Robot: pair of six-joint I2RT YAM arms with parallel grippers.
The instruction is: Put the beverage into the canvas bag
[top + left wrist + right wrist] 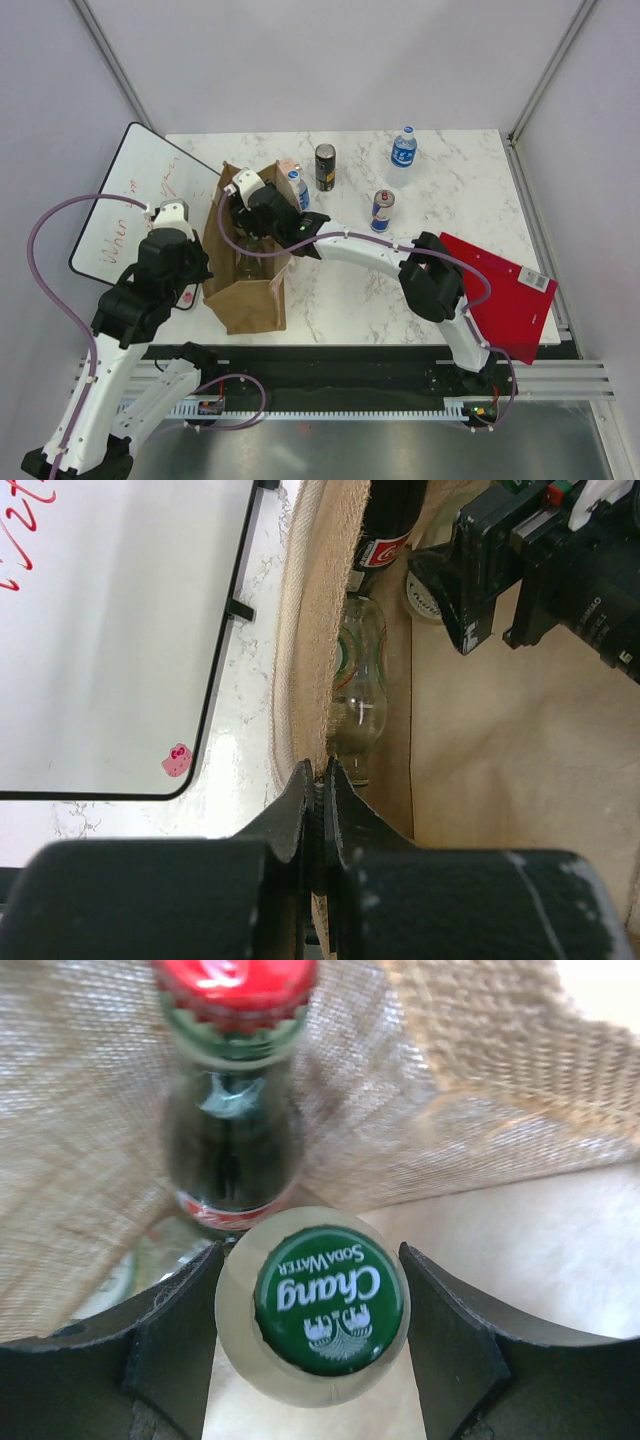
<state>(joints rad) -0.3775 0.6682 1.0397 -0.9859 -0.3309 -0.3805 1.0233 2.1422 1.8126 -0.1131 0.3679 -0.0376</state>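
The left gripper (318, 785), jaws pressed together, pinches the near rim of the canvas bag (250, 295), which stands upright and open-mouthed on the counter (460, 190). The right gripper (310, 1260) reaches into that mouth, jaws spread to either side of a soda water bottle (330, 1305); whether they press on the glass cannot be told. The bottle is tilted in line with this slanted gripper, its long axis pointing up at it, already inside the bag, so the right arm is the nearer one and the coming move is likely a straight lowering or release. Its green cap reads "Chang Soda Water". Just behind it stands a dark cola bottle (235, 1150) with a red cap and a red label whose white script is unreadable. A clear glass bottle (360, 695) is also inside. Beyond the bag stand a black can (325, 167), a blue-and-silver can (382, 211) and a water bottle (404, 148). A whiteboard (130, 210) on the left bears red handwriting too small to read.
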